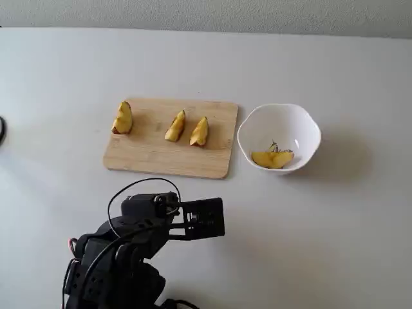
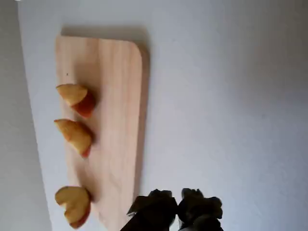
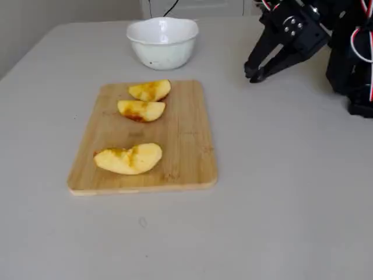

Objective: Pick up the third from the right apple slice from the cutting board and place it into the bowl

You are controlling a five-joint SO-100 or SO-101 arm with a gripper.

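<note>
The yellow apple slice lies inside the white wavy-rimmed bowl, which stands just right of the cutting board in a fixed view. In another fixed view the bowl hides its inside. My gripper is empty, with its jaws together, and hangs above the bare table in front of the board. It also shows in the wrist view and in a fixed view.
Three wedges remain on the board: a chunky one with a reddish end at the left and two slim yellow ones. They also show in the wrist view on the board. The arm's base stands at the front edge.
</note>
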